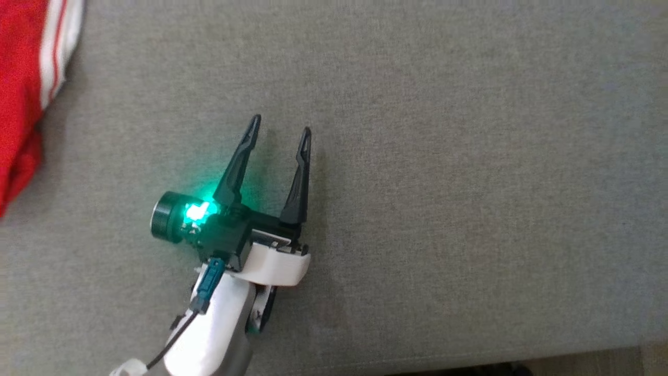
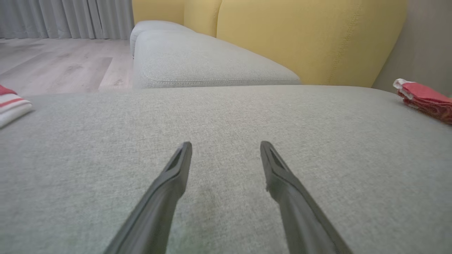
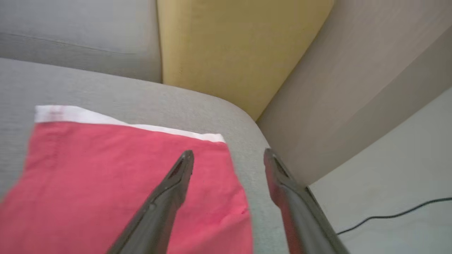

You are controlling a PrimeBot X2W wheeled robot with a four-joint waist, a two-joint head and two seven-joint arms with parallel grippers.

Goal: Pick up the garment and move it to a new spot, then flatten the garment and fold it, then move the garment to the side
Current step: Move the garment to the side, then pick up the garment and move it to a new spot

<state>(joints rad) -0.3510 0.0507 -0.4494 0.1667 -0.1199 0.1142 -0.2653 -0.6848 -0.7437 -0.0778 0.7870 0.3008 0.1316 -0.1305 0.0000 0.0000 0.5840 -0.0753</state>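
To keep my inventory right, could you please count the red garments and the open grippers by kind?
Red garments: 2, striped garment and folded garment
Open grippers: 2, left gripper and right gripper
Total: 4

Right wrist view: garment [image 3: 116, 183] soft with blur, running off the left and bottom edges; one finger [image 3: 166, 197] of the right gripper [image 3: 229, 155] covers part of it. Cable [image 3: 388, 213] cut by the right edge

Left wrist view: garment [image 2: 425, 98] clipped at the right edge, folds too small to count; striped cloth [image 2: 10, 106] clipped at the left

Head view: striped cloth [image 1: 23, 89] cut by the top and left edges; left forearm [image 1: 209, 334] cut by the bottom edge
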